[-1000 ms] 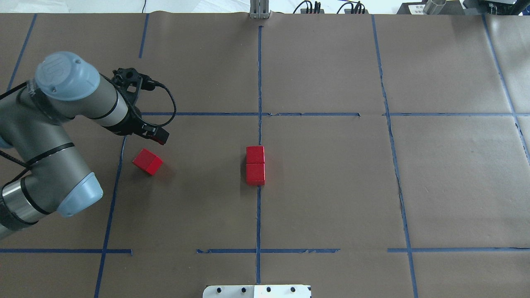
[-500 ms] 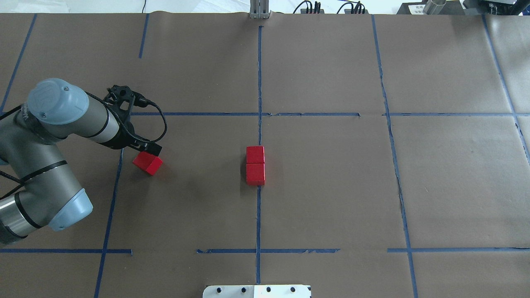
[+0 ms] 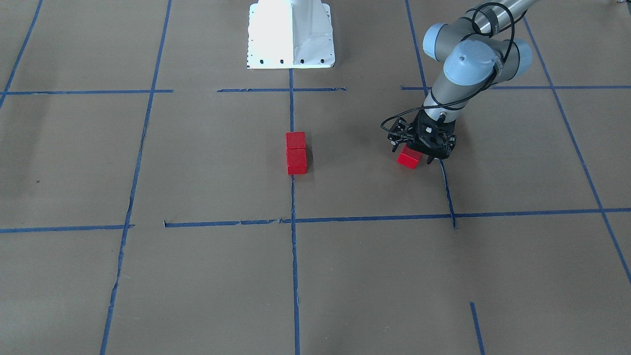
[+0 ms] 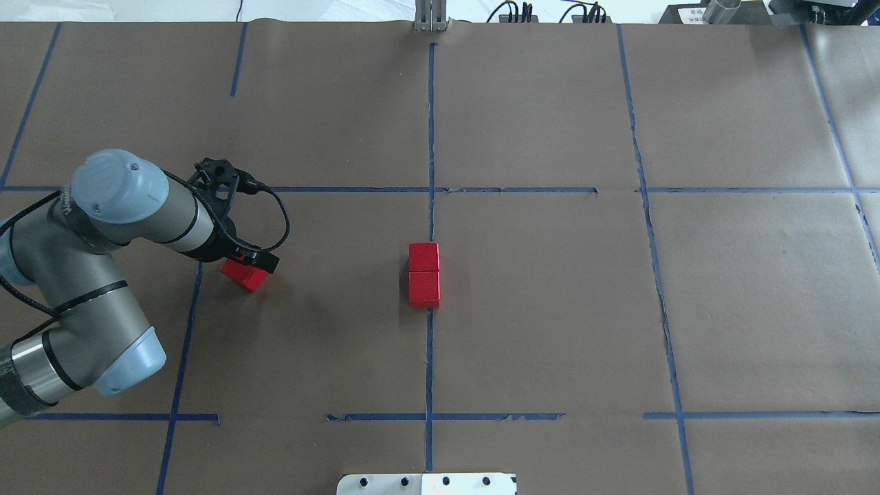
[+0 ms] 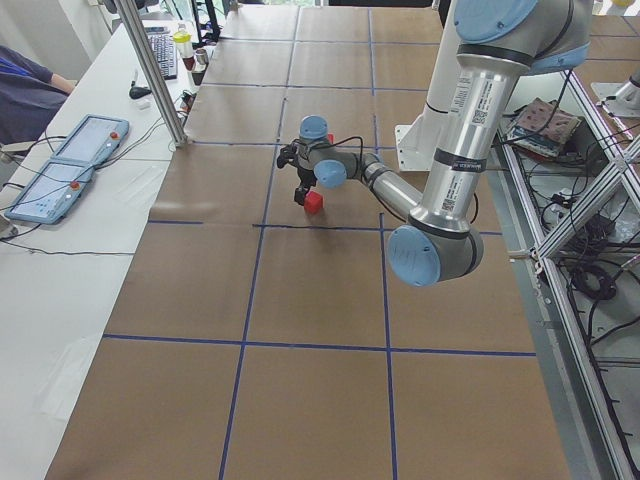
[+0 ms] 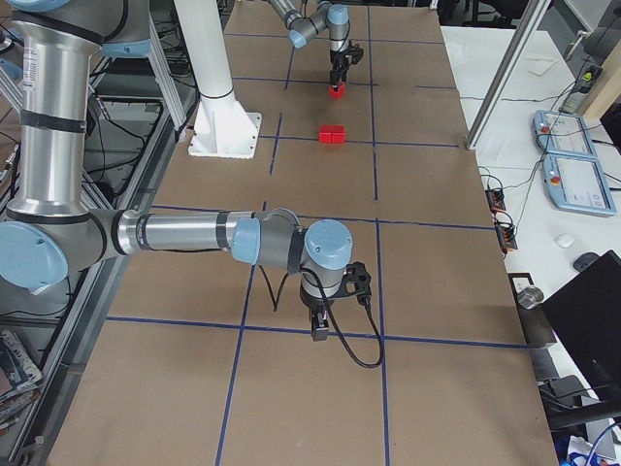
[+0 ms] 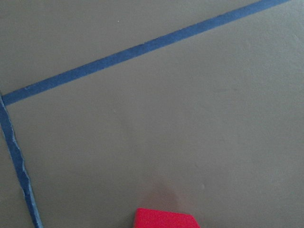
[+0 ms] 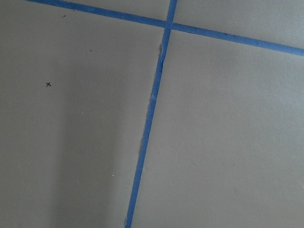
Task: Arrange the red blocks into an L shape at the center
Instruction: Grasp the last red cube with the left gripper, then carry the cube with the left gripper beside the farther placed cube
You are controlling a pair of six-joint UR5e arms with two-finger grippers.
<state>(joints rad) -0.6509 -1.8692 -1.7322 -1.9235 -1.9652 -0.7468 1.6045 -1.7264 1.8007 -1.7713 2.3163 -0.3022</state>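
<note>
Since half a second ago the left gripper [image 4: 247, 261] has slid over the loose red block [image 4: 251, 279] and covers more of it; no block has shifted.

Front-facing: jaws look apart, astride the loose red block, not clamped. The block sits on the paper [image 3: 197, 162], well apart from the red block pair [image 3: 296, 153], toward the robot's left.

Overhead: the pair touches end to end on the vertical blue tape line [image 4: 429, 357] in the center cell [image 4: 536, 302]. The loose block sits diagonal to the pair.

Exterior left: same, too small to add.

Exterior right: right gripper [image 6: 318, 328] is far from the pair; apart or together, cannot tell.

Left wrist: block top at the bottom edge, no fingers seen.

Right wrist: tape and paper only.

Handling guess: light, rigid, matte, not fragile. Pinch two opposite flat faces with the wrist turned to match the diagonal, not on corners.
</note>
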